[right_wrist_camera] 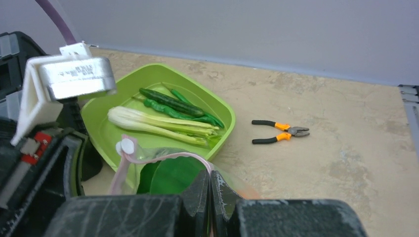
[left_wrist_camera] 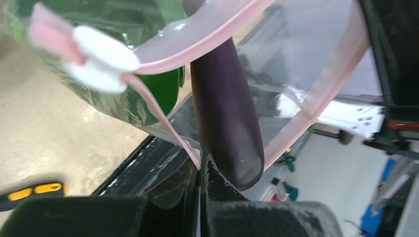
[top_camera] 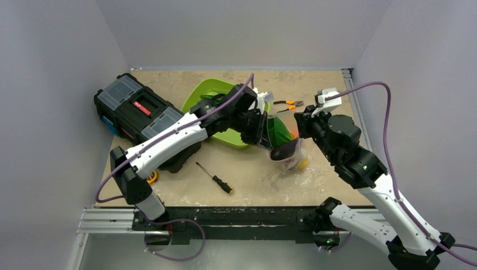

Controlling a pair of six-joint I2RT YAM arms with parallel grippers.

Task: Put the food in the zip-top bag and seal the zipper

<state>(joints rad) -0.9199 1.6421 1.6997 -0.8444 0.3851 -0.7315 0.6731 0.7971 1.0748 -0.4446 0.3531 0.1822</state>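
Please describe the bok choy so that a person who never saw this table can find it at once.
Look for the lime-green tray toward the back of the table. Several vegetables lie inside it, and the bok choy is the long one nearest the right wrist camera. Unlike the slim, dark green pods behind it, it has pale white stems ending in green leaves.

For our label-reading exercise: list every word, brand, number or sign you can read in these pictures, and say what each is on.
No text can be read.
Red plate on the black toolbox: possible marking, too small and blurred.
Silver block in the right wrist view: faint marks, illegible.
On the zip-top bag, pliers and screwdriver: no lettering visible.
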